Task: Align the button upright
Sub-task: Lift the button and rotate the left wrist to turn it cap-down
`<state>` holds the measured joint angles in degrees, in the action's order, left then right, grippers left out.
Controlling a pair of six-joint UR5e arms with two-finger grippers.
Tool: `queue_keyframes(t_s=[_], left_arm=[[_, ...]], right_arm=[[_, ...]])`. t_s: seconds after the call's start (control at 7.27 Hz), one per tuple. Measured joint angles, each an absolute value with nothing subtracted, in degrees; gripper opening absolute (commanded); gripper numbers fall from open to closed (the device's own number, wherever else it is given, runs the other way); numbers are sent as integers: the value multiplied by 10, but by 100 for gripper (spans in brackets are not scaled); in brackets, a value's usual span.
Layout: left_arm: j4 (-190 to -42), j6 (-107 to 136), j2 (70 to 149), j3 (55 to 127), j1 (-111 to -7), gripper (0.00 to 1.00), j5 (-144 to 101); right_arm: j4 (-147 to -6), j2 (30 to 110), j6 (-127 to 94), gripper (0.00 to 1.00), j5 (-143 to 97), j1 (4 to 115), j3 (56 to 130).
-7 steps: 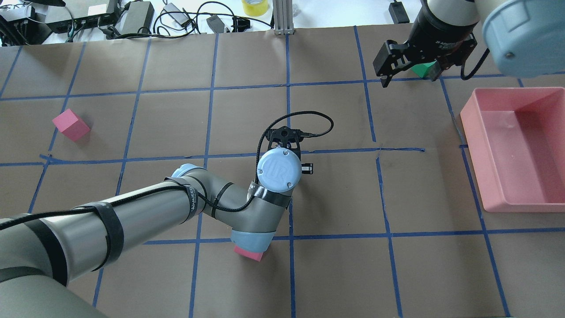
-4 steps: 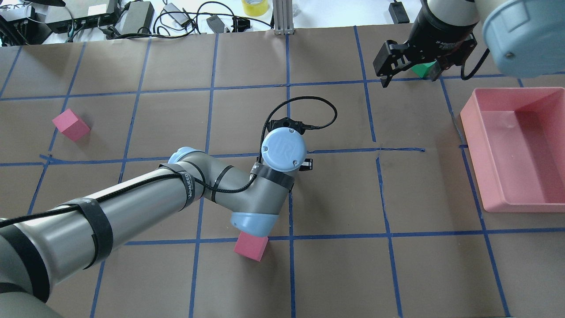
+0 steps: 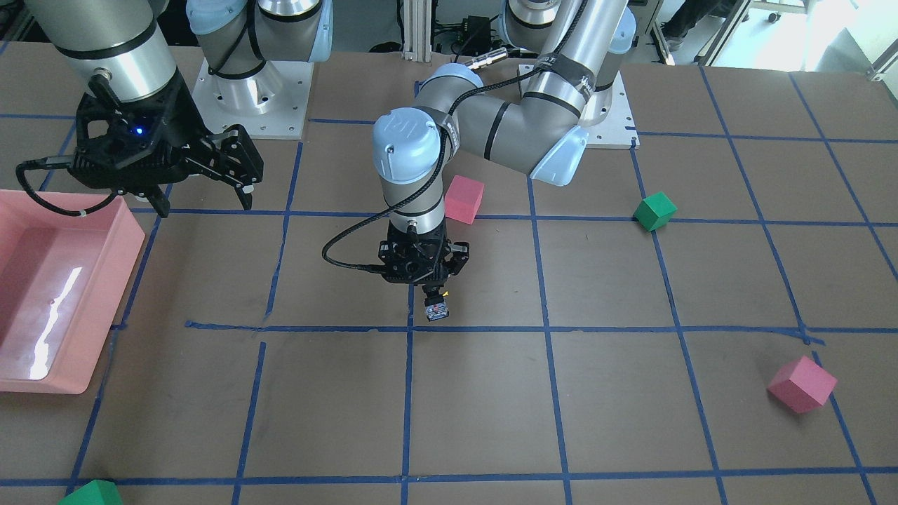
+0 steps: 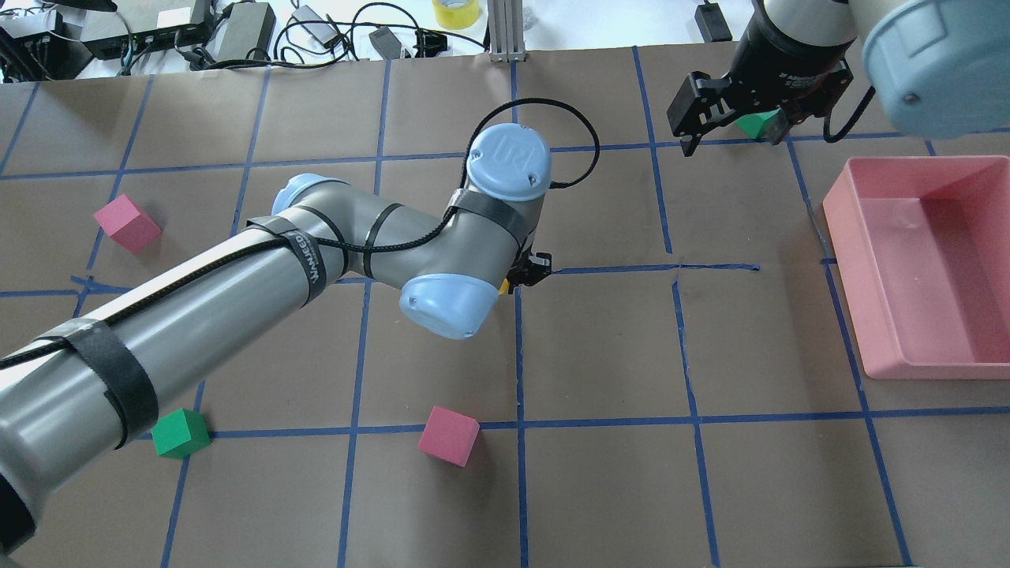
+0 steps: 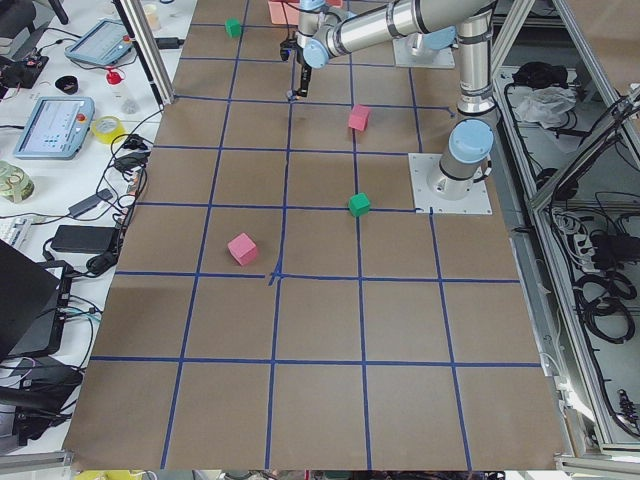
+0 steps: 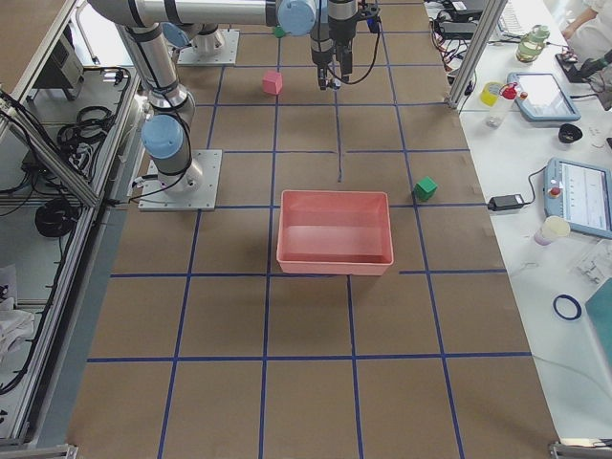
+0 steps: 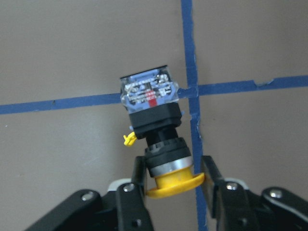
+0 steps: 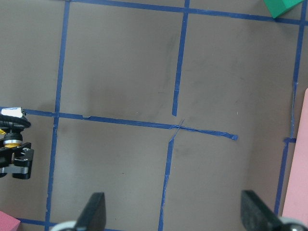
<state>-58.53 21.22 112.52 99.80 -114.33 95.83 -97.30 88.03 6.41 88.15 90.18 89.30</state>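
Two grippers, one button, four foam cubes and one tray make up our count. We note the left gripper at mid-frame in the front-facing view, pointing straight down, its jaws pinching the button by the yellow cap. The black collar and grey-white contact block hang below the fingers, so the cap is uppermost. The block sits over a crossing of blue tape lines, slightly tilted in the wrist view. We cannot tell whether it touches the table. The right gripper hangs at the upper left of the front-facing view, jaws spread wide with nothing between them. Pink cubes number two: one pink cube just above centre, close behind the left arm, and a second pink cube at lower right. Green cubes number two: one green cube right of centre and another green cube cut by the bottom left edge. One pink tray lies at the overhead view's right edge.
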Motion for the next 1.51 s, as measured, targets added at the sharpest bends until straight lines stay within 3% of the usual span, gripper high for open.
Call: queue_keyframes(t_s=[0.55, 0.96, 1.51], left_arm=[[-779, 210, 1090, 961, -1062, 0, 835], [-947, 209, 1096, 880, -1011, 0, 768], [-1004, 209, 1118, 867, -990, 0, 656]], right_arm=[[-973, 880, 64, 100, 882, 902, 893], [-973, 880, 64, 100, 882, 902, 893], [-973, 880, 64, 100, 882, 902, 893]])
